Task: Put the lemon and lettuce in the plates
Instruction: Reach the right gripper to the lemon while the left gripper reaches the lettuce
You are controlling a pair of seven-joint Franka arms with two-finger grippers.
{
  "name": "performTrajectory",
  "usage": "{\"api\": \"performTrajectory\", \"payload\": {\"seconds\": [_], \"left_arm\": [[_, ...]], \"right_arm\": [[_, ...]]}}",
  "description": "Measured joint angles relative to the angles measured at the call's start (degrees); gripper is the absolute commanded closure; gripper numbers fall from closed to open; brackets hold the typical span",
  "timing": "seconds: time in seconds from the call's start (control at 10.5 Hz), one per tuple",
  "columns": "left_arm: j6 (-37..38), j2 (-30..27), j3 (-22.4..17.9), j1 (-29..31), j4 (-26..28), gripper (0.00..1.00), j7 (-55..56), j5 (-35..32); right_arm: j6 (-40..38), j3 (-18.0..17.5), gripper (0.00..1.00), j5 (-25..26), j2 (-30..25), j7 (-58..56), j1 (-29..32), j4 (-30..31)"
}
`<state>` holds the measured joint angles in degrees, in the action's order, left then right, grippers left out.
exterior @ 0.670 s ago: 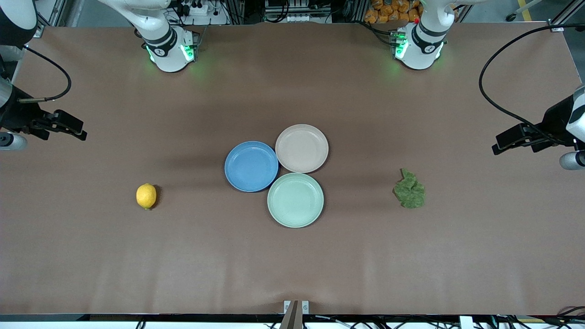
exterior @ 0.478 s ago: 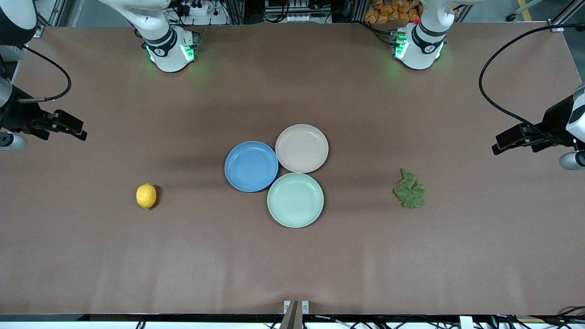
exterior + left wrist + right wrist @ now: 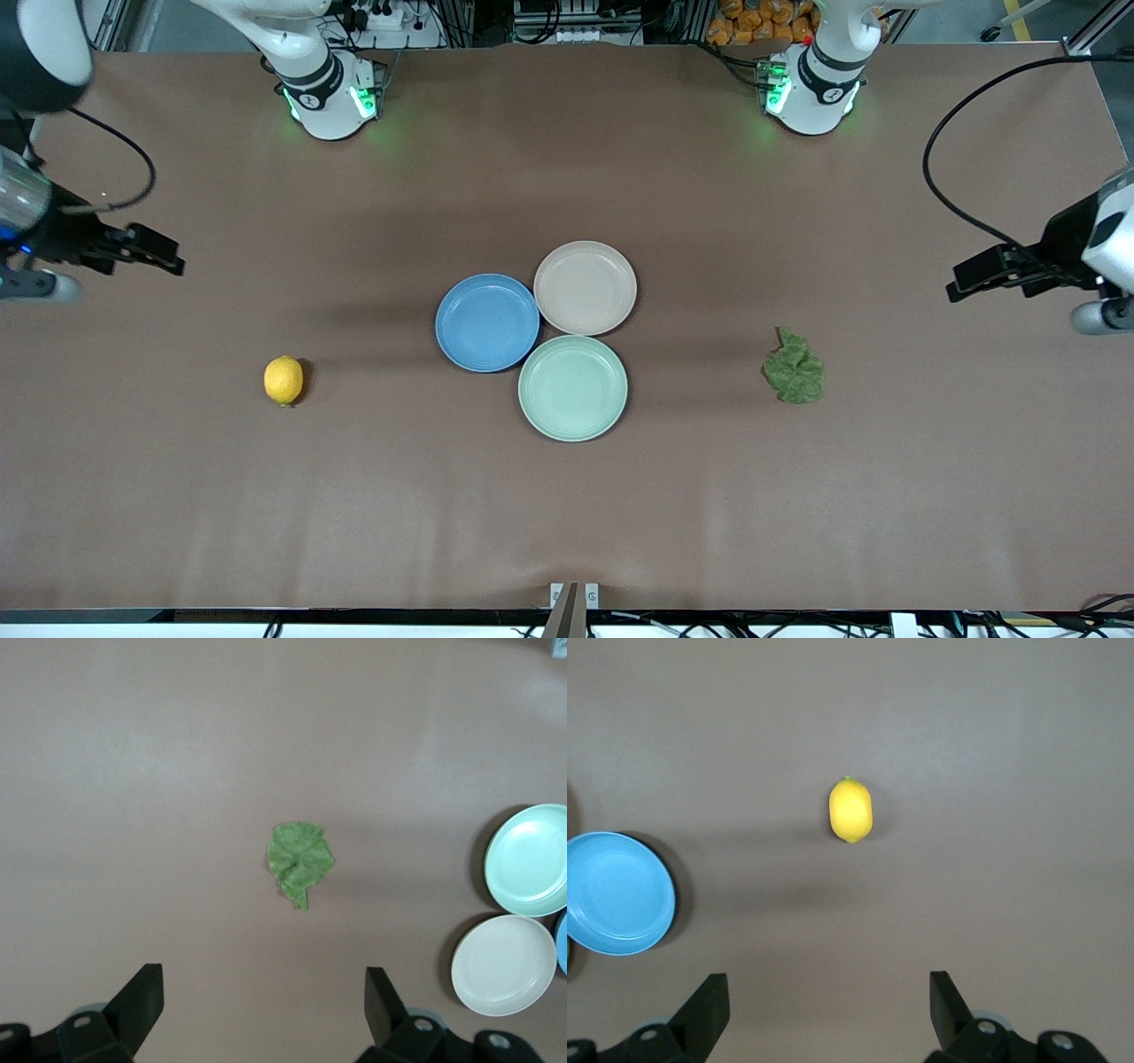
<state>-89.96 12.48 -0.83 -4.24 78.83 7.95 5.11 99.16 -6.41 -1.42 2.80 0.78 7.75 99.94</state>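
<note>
The yellow lemon (image 3: pixel 283 380) lies on the brown table toward the right arm's end; it also shows in the right wrist view (image 3: pixel 850 810). The dark green lettuce (image 3: pixel 795 369) lies toward the left arm's end, also in the left wrist view (image 3: pixel 300 860). The blue plate (image 3: pixel 486 322) and the beige-pink plate (image 3: pixel 585 288) touch at the table's middle, both empty. My right gripper (image 3: pixel 168 262) hangs open and empty high over the table's end, apart from the lemon. My left gripper (image 3: pixel 961 288) hangs open and empty over the other end, apart from the lettuce.
A pale mint-green plate (image 3: pixel 572 387) lies empty against the other two, nearer to the front camera. Black cables (image 3: pixel 952 190) loop from both wrists. The arm bases (image 3: pixel 332 93) stand along the table's back edge.
My right gripper has shifted a little toward the table's middle. My left gripper has barely moved. The lemon, lettuce and plates have not moved.
</note>
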Motion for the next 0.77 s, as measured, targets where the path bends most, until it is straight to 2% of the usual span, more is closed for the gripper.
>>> {"api": "performTrajectory", "payload": {"seconds": [0.38,0.57,0.77], "left_arm": [[-0.57,8.67,0.63,-0.79,1.72,0.00,0.00,0.00],[-4.69,14.88,0.79,-1.09,2.94,0.00,0.00,0.00],[-11.98,20.01,0.93,-1.99,5.41,0.00,0.00,0.02]], "right_arm": [[20.92,-0.01,0.00,0.00,4.53,0.01,-0.01,13.44],[27.87,0.02,0.00,0.00,8.00,0.04,0.00,15.40],[38.67,-0.01,0.00,0.00,12.20,0.05,-0.09,18.15]]}}
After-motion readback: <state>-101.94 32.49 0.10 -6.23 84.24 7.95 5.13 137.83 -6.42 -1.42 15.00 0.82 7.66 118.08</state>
